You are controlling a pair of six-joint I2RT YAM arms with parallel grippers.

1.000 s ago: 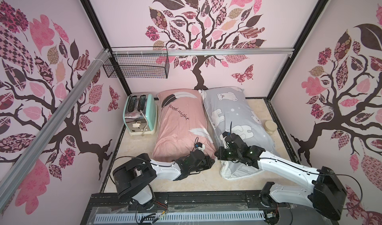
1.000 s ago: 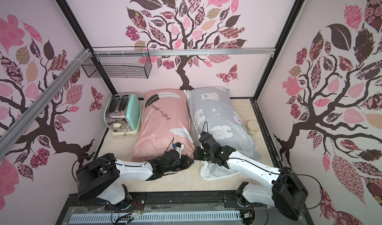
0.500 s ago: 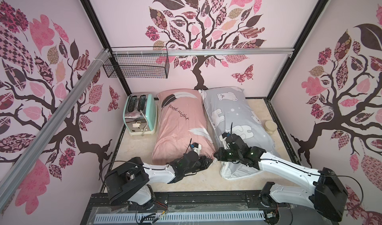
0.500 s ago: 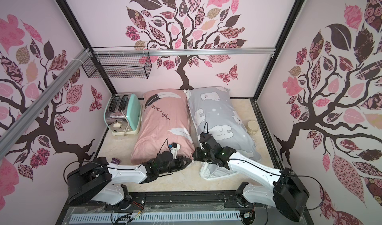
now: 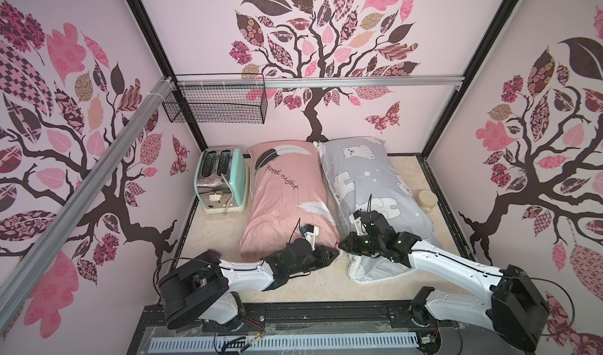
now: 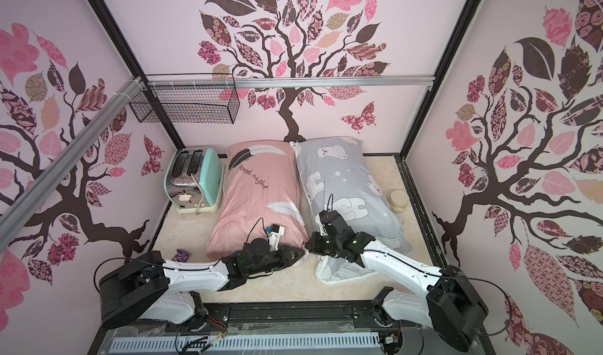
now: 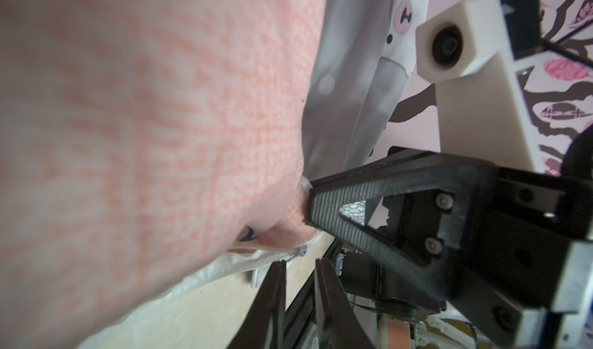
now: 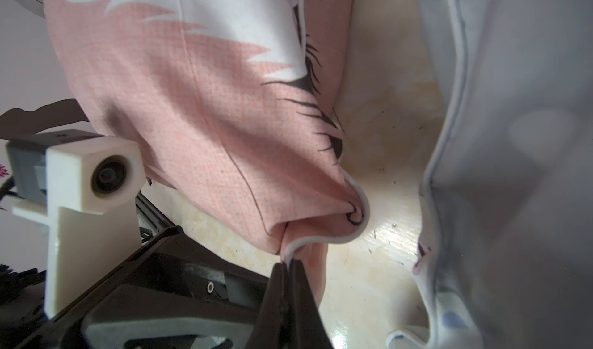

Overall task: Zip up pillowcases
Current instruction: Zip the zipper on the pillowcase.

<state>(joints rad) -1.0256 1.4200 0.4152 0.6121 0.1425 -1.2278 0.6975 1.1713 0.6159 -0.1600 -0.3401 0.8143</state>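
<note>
The pink pillowcase (image 5: 284,200) (image 6: 257,200) and the grey polar-bear pillowcase (image 5: 375,180) (image 6: 346,180) lie side by side on the beige floor. My right gripper (image 8: 287,262) (image 5: 340,244) is shut on the white piping at the pink case's near corner (image 8: 321,238). My left gripper (image 7: 300,264) (image 5: 336,253) lies low along that case's near edge, its tips just short of the right gripper. Its jaws stand slightly apart with nothing between them. A small white tab (image 7: 255,276) hangs off the pink case's hem beside the left fingers.
A mint toaster (image 5: 223,182) stands left of the pink case, under a wire basket (image 5: 215,103) on the back wall. A small round jar (image 5: 427,201) sits right of the grey case. A purple wrapper (image 6: 181,255) lies near the left arm.
My left gripper has risen slightly at the pink case's near edge and its jaws have parted a little. The right gripper keeps its pinch on the corner.
</note>
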